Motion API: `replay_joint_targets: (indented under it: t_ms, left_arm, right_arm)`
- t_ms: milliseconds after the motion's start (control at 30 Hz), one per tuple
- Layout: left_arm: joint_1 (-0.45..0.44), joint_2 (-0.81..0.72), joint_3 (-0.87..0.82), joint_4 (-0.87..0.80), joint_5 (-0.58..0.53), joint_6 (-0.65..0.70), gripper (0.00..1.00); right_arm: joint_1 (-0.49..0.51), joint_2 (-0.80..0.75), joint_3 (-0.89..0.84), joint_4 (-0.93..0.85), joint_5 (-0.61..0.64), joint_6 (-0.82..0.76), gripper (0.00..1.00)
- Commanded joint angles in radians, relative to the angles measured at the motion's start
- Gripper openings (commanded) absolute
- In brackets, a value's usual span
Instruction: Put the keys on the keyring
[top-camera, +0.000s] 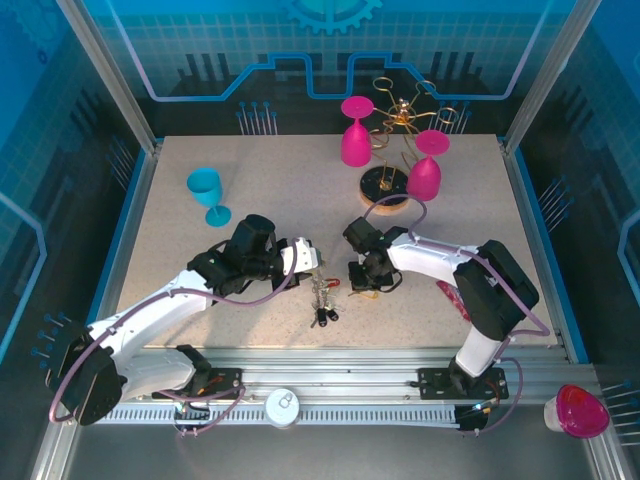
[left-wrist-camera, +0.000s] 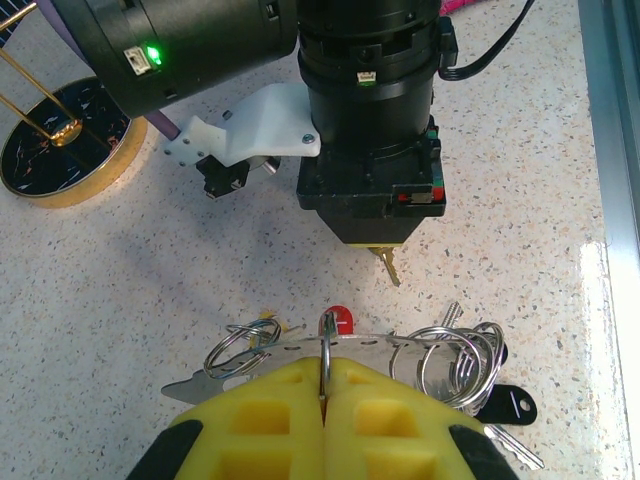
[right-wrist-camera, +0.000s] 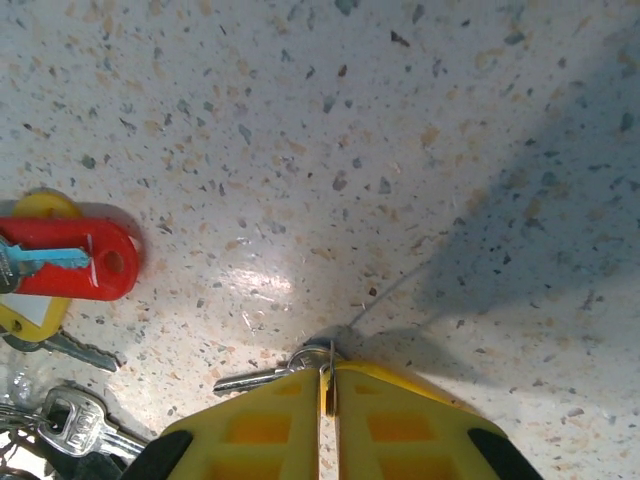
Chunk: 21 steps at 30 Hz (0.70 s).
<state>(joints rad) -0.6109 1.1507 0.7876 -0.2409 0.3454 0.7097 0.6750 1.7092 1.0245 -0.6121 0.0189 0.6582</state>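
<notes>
A thin wire ring (left-wrist-camera: 325, 345) is pinched between the left gripper's (left-wrist-camera: 325, 378) yellow foam pads (left-wrist-camera: 265, 410). A small metal key (right-wrist-camera: 250, 380) ring is between the parted pads of the right gripper (right-wrist-camera: 327, 380) over the speckled tabletop (right-wrist-camera: 400, 150).

The left arm (top-camera: 150, 315) reaches in from the near left corner with its wrist bent. Its claw (left-wrist-camera: 325, 372) sits well above the tabletop (top-camera: 270, 190) — yellow pads pressed flat together, a thin metal ring (left-wrist-camera: 325, 340) nipped between them. The right arm (top-camera: 440, 255) folds inward at the elbow. Its claw (right-wrist-camera: 326, 370) points down just opposite, tips closing on a small key (right-wrist-camera: 250, 379) ring.
</notes>
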Motion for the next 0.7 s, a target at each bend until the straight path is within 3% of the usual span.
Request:
replay_joint_targets:
  t_ms: [0, 500, 667]
  left_arm:
    - [-0.004, -0.021, -0.019, 0.01, 0.009, 0.017, 0.0]
    - [-0.004, -0.023, -0.018, 0.009, 0.008, 0.023, 0.0]
    - [-0.004, -0.025, -0.019, 0.009, 0.008, 0.024, 0.0]
  right_arm:
    - [0.011, 0.016, 0.023, -0.014, 0.009, -0.009, 0.12]
    - [0.012, 0.03, 0.027, -0.016, 0.007, -0.011, 0.13]
    - [0.011, 0.029, 0.03, -0.018, 0.008, -0.015, 0.08]
